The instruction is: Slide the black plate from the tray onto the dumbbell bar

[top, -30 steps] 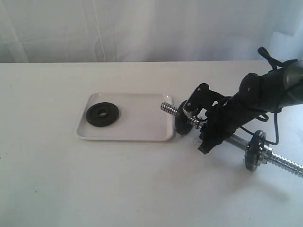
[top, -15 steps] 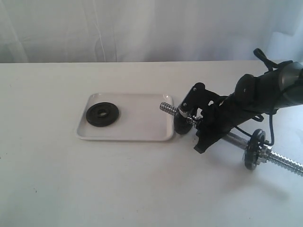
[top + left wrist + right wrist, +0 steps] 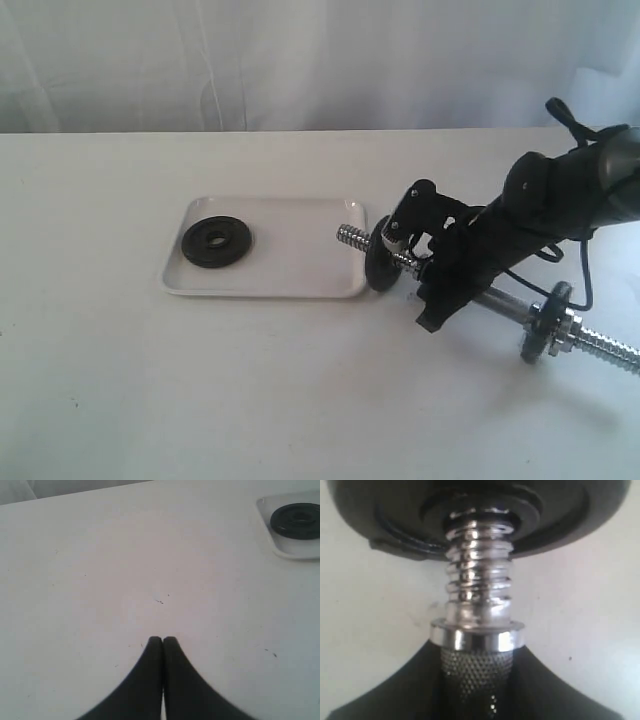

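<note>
Bar (image 3: 505, 303), grasped by right claw (image 3: 424, 258); left claw (image 3: 162, 641) clenched, empty.
Risk: tilt slides end plate (image 3: 381, 265) (unsecured) off toward tray (image 3: 300, 290).

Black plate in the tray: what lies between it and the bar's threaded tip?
Exterior view: only bare tray floor between the black plate and the tip of the dumbbell bar at the tray's rim.

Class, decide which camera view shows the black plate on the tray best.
The exterior view: the black plate lies whole in the tray. The left wrist view crops it; the right wrist view misses it.
</note>
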Robot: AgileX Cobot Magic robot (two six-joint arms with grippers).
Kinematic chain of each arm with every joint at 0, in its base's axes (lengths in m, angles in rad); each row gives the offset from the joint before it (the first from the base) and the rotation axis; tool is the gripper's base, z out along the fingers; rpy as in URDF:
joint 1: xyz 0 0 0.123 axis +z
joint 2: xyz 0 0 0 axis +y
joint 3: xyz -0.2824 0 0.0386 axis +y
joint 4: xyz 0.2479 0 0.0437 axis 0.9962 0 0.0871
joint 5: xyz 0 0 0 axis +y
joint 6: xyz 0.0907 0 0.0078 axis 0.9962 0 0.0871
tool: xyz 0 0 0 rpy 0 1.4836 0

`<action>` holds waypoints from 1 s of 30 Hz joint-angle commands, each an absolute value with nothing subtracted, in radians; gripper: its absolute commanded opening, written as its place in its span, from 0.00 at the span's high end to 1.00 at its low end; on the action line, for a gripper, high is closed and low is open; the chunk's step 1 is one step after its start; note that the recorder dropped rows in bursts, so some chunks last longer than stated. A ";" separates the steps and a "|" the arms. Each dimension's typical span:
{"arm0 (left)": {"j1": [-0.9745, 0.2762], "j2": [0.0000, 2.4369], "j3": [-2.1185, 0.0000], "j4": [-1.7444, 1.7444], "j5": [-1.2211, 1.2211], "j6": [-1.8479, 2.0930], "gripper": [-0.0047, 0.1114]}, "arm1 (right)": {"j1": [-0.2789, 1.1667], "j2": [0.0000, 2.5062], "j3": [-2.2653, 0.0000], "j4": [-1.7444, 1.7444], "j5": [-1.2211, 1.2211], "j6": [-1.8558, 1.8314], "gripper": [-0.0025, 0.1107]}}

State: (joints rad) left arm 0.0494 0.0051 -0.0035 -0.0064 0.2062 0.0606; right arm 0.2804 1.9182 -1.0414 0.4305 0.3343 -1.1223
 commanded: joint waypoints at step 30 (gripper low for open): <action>0.047 0.000 0.000 -0.006 0.211 0.052 0.96 | 0.133 1.786 -1.046 1.260 0.816 -2.009 0.98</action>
State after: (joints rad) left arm 0.0494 0.0051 -0.0035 -0.0064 0.2062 0.0606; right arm 0.1559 1.8386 -1.0245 1.1574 0.7278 -1.9715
